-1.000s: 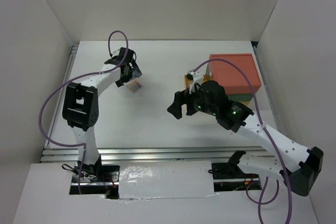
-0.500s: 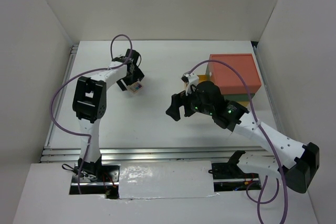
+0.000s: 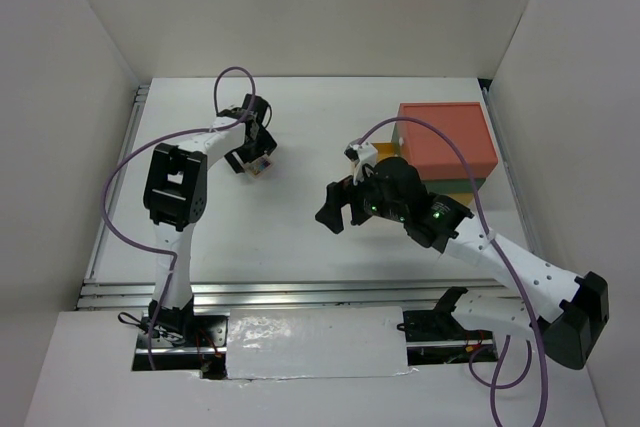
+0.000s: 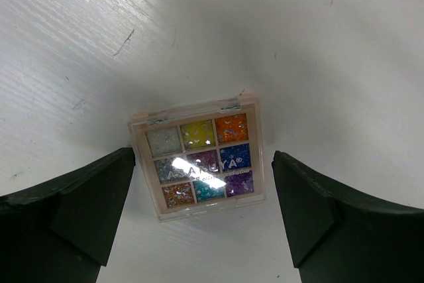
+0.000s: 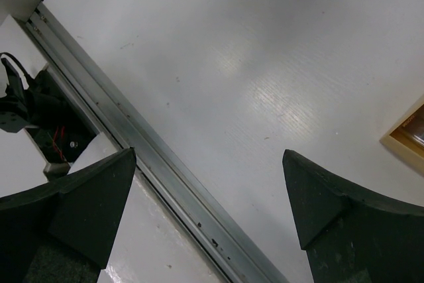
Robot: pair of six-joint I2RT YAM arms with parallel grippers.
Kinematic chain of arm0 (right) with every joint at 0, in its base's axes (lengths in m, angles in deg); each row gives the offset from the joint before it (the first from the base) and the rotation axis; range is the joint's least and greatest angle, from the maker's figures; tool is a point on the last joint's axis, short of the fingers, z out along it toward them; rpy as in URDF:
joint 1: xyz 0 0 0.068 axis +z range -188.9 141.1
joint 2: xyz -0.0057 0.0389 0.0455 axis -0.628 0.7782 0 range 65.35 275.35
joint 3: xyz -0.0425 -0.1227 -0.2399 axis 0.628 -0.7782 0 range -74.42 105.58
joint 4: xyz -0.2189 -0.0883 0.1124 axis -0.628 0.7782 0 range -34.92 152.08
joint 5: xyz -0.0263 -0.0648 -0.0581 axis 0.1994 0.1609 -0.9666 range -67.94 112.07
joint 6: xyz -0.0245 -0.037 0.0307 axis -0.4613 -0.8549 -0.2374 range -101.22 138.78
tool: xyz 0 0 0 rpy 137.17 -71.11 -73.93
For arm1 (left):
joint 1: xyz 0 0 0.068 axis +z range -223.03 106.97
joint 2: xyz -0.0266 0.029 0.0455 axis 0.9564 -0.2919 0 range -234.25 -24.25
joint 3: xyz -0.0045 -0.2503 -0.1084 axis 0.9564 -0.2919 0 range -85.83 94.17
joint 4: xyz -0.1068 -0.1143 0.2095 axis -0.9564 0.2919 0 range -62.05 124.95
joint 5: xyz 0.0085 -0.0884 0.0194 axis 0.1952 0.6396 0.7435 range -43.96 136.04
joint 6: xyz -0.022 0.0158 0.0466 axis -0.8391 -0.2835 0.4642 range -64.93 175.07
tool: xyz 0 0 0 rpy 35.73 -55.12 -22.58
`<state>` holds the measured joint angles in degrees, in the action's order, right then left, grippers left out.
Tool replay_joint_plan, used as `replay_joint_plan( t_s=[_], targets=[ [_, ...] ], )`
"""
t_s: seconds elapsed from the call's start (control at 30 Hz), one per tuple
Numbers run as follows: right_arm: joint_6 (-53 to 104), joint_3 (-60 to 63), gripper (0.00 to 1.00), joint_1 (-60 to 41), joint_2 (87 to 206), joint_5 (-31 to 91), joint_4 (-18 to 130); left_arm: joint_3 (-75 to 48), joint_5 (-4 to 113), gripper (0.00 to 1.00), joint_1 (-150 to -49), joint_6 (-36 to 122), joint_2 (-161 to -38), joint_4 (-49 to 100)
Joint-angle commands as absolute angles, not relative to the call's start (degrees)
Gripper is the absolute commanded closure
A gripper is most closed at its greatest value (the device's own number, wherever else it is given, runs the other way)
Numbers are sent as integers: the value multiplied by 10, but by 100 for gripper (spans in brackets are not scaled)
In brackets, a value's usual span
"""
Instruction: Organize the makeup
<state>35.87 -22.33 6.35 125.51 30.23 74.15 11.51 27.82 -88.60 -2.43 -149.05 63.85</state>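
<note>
Likely a robot lab: white panel walls (image 3: pixel 300 7), white table (image 3: pixel 300 237), aluminium rail (image 3: pixel 300 292).

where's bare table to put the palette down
Bare table between the eyeshadow palette and the right claw, and along the far edge left of the coral-topped box. Crowded on the right, around that box.

White tabletop (image 3: pixel 300 222), a few small scuffs on it. An eyeshadow palette (image 4: pixel 199 166) lies flat on the left half, its nine glittery colours facing up. Over on the far right sits a red-topped box (image 3: pixel 447 137). A metal rail (image 5: pixel 165 177) runs along the near edge.
</note>
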Motion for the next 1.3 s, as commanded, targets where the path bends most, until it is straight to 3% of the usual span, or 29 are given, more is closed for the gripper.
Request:
replay_joint_plan(
  t_s=[0.0,0.2,0.3,0.33,0.53,0.63,0.7,0.73,0.87,0.9,0.93,1.0,1.13,1.27],
  targets=[
    [353,-230,0,69,1244,311,708,116,269,1,-888,-43,-1517,650],
    [354,-235,0,69,1242,310,704,94,267,13,-893,-29,-1522,638],
    [354,-240,0,69,1233,309,705,114,272,10,-894,3,-1547,656],
    [355,-241,0,69,1229,308,704,134,266,0,-895,13,-1561,684],
    [359,-252,0,69,1205,311,698,117,251,0,-917,53,-1550,701],
    [359,-257,0,69,1189,311,696,99,287,5,-918,74,-1556,699],
    [361,-263,0,69,1176,309,692,85,315,15,-917,93,-1564,686],
    [362,-268,0,69,1172,309,692,87,323,27,-917,97,-1572,693],
    [364,-272,0,69,1159,307,688,56,314,49,-923,101,-1541,684],
    [364,-272,0,70,1158,308,687,44,313,60,-924,102,-1524,681],
    [364,-274,0,70,1157,309,687,38,312,65,-929,104,-1514,677],
    [364,-275,0,69,1156,303,687,20,314,73,-940,116,-1472,650],
    [373,-284,0,69,1141,275,676,-1,340,76,-991,195,-1384,577],
    [379,-296,0,68,1125,249,663,-20,356,89,-1013,234,-1326,539]
  ],
)
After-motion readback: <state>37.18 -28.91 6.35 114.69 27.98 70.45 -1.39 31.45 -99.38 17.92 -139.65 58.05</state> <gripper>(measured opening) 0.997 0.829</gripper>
